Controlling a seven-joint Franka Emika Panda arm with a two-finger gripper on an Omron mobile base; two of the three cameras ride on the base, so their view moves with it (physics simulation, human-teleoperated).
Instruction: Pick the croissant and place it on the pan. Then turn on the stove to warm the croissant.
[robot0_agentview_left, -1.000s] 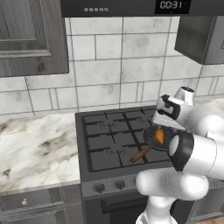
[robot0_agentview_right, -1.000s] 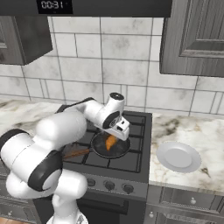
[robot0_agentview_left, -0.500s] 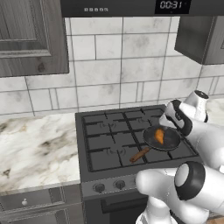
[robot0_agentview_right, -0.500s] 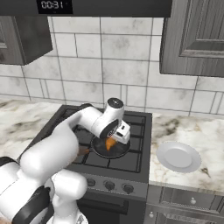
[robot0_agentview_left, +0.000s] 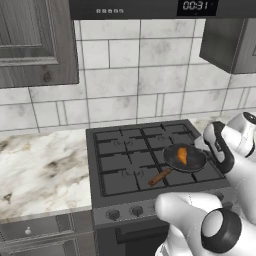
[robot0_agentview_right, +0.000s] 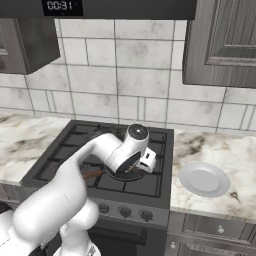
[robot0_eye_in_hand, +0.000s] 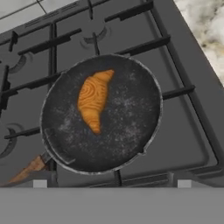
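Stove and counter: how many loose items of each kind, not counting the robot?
croissant: 1
pan: 1
white plate: 1
Total: 3

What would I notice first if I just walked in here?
The orange croissant lying in the black pan on the stove's front right burner. Next, the big white robot arm bending over it, and a white plate on the counter right of the stove.
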